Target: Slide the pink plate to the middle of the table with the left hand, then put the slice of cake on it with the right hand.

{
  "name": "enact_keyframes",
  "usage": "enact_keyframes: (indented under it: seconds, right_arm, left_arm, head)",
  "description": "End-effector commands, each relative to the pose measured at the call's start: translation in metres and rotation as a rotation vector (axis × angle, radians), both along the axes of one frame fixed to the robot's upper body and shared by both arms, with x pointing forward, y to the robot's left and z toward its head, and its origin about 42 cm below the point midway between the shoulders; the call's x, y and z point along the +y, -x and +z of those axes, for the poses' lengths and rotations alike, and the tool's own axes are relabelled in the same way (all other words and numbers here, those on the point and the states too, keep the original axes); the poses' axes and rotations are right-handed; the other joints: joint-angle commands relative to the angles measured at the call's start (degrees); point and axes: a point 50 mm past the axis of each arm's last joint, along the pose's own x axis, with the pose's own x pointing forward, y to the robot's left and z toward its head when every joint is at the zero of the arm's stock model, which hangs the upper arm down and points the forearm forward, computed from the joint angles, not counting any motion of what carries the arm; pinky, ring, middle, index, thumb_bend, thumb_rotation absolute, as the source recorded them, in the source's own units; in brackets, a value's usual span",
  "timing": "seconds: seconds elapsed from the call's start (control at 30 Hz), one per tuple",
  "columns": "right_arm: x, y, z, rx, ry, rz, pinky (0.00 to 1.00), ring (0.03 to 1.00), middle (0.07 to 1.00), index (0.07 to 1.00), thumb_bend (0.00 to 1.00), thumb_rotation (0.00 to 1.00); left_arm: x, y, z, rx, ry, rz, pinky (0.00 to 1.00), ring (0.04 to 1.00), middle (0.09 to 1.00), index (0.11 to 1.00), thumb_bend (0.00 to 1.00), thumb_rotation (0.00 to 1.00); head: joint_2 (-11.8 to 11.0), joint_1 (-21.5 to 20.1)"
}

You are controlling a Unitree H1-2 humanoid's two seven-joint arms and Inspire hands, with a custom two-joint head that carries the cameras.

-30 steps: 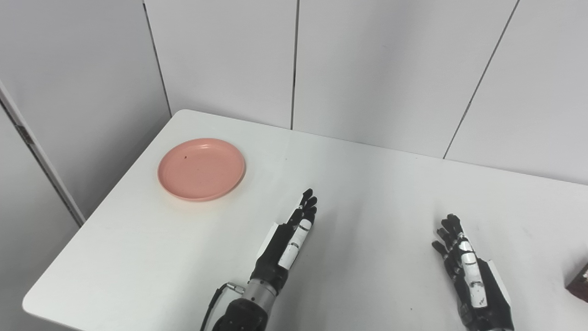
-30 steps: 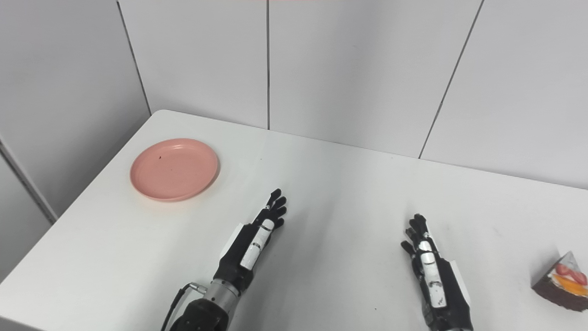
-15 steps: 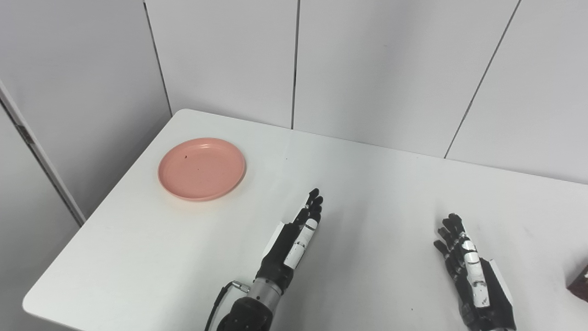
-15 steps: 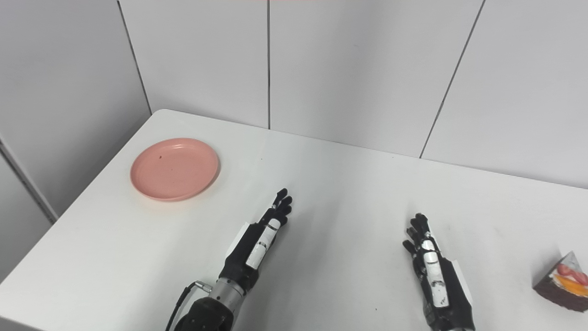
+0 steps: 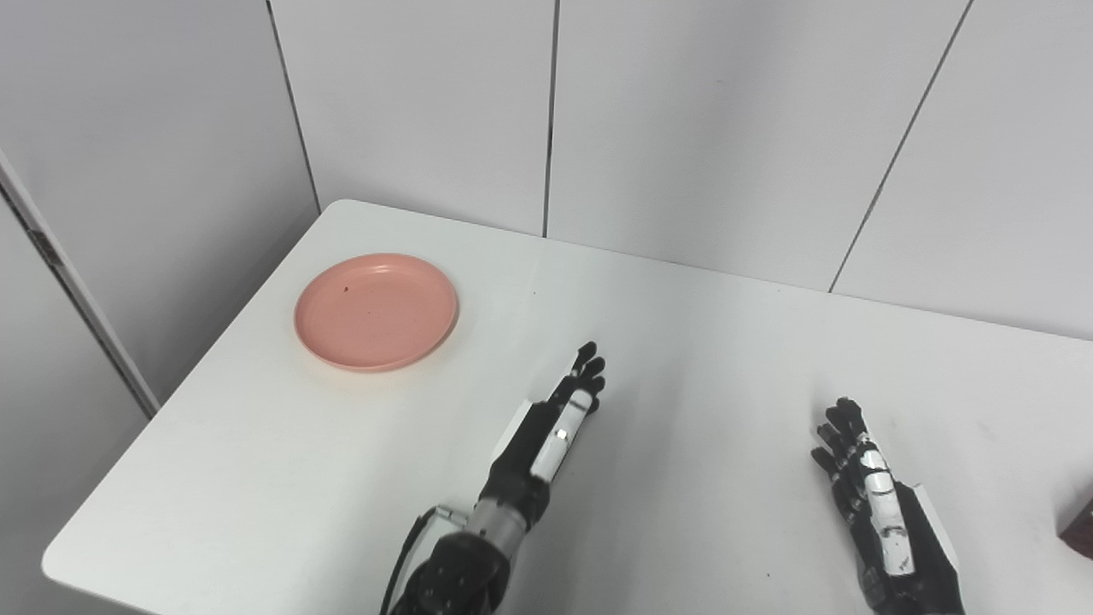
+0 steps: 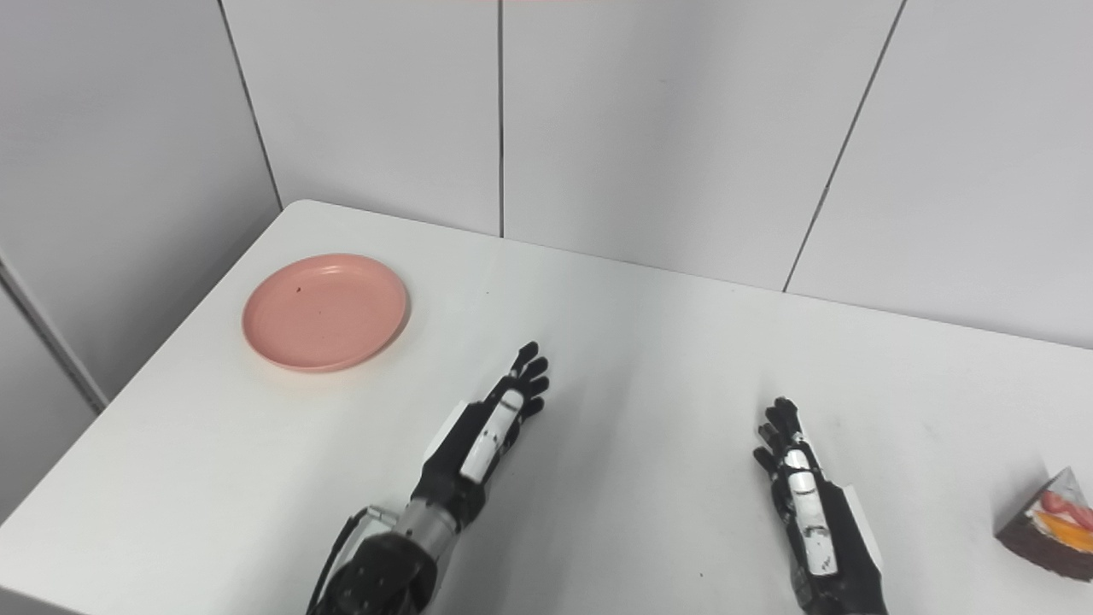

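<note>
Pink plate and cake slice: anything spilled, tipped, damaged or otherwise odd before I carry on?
Nothing stands out. The pink plate lies flat and empty near the table's far left corner, bar a tiny dark speck or two. The cake slice sits upright at the right edge, fruit on top. The left hand and right hand are open, holding nothing.

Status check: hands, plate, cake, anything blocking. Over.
Left hand open, short of the pink plate. Right hand open, empty. Plate at far left; slice of cake at right edge, untouched. Table between them unobstructed.
</note>
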Motion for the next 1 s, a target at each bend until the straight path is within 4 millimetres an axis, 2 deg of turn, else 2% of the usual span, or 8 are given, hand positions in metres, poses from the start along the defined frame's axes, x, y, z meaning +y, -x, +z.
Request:
enact_keyframes:
  seconds: [0.0,0.13,0.23,0.33,0.43,0.7,0.97]
  right_arm:
    - [-0.012,0.004,-0.007,0.041,0.024,-0.029,1.00,0.999,1.000,1.000,0.26,1.00]
    - [-0.013,0.004,-0.007,0.037,0.031,-0.027,1.00,0.998,1.000,1.000,0.25,1.00]
    - [-0.015,0.005,-0.007,0.046,0.032,-0.023,1.00,1.000,1.000,1.000,0.25,1.00]
    - [-0.016,0.005,-0.007,0.050,0.032,-0.022,1.00,1.000,1.000,1.000,0.25,1.00]
    - [-0.018,0.004,-0.006,0.054,0.023,-0.030,1.00,0.999,1.000,1.000,0.25,1.00]
    - [-0.025,0.002,-0.006,0.054,0.027,-0.034,1.00,0.998,1.000,1.000,0.22,1.00]
    - [-0.030,-0.003,-0.008,0.062,0.029,-0.024,1.00,1.000,1.000,1.000,0.21,1.00]
  left_arm:
    - [-0.003,-0.015,0.046,-0.127,0.048,-0.039,0.96,0.955,0.973,0.976,0.42,1.00]
    - [0.003,-0.023,0.088,-0.203,0.084,-0.045,0.93,0.925,0.940,0.935,0.46,1.00]
    - [0.012,-0.021,0.117,-0.272,0.088,-0.024,0.91,0.909,0.923,0.917,0.45,1.00]
    - [0.022,-0.017,0.135,-0.323,0.087,0.016,0.91,0.911,0.919,0.912,0.45,1.00]
    - [0.044,-0.013,0.154,-0.401,0.096,0.104,0.91,0.902,0.913,0.902,0.42,1.00]
    - [0.095,-0.008,0.177,-0.507,0.145,0.273,0.90,0.910,0.920,0.913,0.38,1.00]
    - [0.145,-0.002,0.181,-0.562,0.144,0.442,0.89,0.914,0.924,0.917,0.39,1.00]
  head:
    - [0.0,0.1]
    - [-0.4,0.5]
    - [-0.6,1.0]
    - [-0.6,1.5]
    - [-0.7,2.3]
    - [-0.8,3.8]
    - [-1.5,4.6]
